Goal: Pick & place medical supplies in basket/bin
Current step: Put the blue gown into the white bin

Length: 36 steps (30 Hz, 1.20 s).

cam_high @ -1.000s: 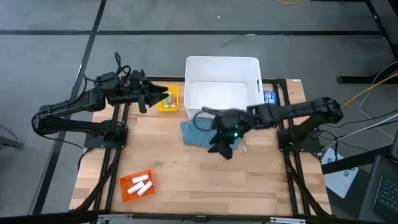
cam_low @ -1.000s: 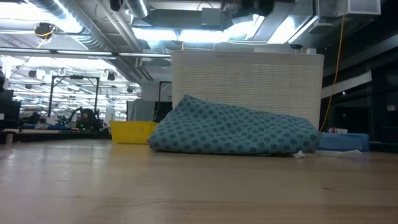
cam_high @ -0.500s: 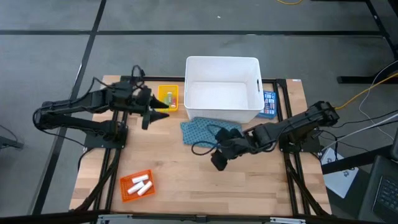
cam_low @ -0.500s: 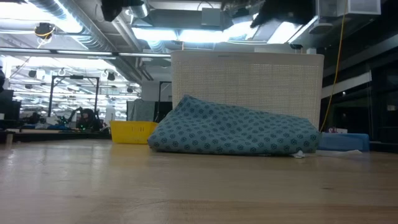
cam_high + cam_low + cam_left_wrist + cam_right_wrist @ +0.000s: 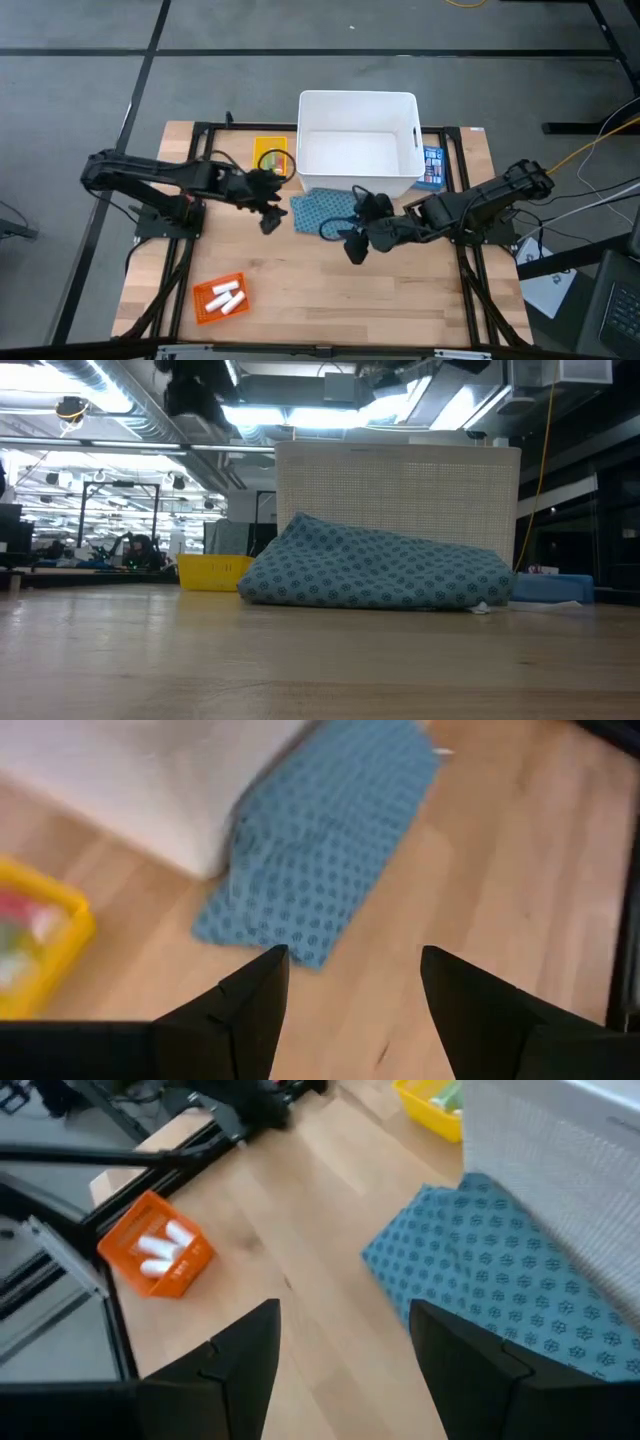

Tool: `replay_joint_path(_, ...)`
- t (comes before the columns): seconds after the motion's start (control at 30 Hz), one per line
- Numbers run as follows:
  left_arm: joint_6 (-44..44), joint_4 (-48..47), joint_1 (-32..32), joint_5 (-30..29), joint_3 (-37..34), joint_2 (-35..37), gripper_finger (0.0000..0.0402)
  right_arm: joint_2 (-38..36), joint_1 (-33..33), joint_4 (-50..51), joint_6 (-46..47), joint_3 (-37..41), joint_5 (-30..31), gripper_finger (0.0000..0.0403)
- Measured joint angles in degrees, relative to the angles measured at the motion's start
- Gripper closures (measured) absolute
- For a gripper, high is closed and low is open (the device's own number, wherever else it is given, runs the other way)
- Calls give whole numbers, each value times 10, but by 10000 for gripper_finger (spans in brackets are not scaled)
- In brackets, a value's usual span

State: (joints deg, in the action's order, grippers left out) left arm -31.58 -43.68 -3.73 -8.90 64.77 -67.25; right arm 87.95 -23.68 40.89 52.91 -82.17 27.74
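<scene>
Approach step: pouch [image 5: 328,211] lies flat on worktop [image 5: 330,290] against the white bin [image 5: 358,100], left end effector [image 5: 268,222] and right end effector [image 5: 352,250] both spread, empty; next, one must pinch the cloth.

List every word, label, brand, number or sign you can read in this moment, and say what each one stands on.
No text can be read in any view.
Blue printed box beside the large white rectangular plastic bin: light markings show on it, too small to read.
Teal patterned cloth pouch: a repeating dark motif only, no letters.
Small yellow tray, small orange tray and its white cylindrical rolls: no visible labels.
</scene>
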Motion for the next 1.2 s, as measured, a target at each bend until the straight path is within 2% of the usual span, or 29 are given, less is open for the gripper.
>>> replay_joint_path(0.07, -59, 4, -8, -7, 0, -18, 172, 0, -10, -1, -13, 0, 9, 179)
replay_joint_path(0.17, -142, 17, -29, -52, 0, -37, 163, -7, -25, -4, -43, 0, 30, 179)
replay_joint_path(0.27, -261, 18, -50, -93, -2, -53, 154, -18, -37, 6, -71, 0, 45, 179)
replay_joint_path(0.33, -342, 40, -65, -99, -17, -56, 149, -25, -44, 10, -87, 0, 49, 179)
replay_joint_path(0.53, -528, 190, -145, -160, -111, -63, 139, -42, -64, 47, -119, 0, 50, 179)
replay_joint_path(0.7, -676, 337, -206, -268, -214, -63, 136, -46, -76, 57, -131, 0, 50, 179)
replay_joint_path(0.8, -747, 404, -228, -308, -269, -69, 136, -46, -82, 62, -131, 0, 48, 179)
replay_joint_path(0.93, -779, 401, -229, -291, -303, -76, 136, -46, -85, 66, -131, 0, 48, 179)
replay_joint_path(1.07, -781, 361, -208, -232, -311, -92, 136, -46, -85, 65, -131, 0, 48, 179)
replay_joint_path(1.2, -749, 378, -178, -167, -310, -111, 136, -46, -84, 64, -131, 0, 48, 179)
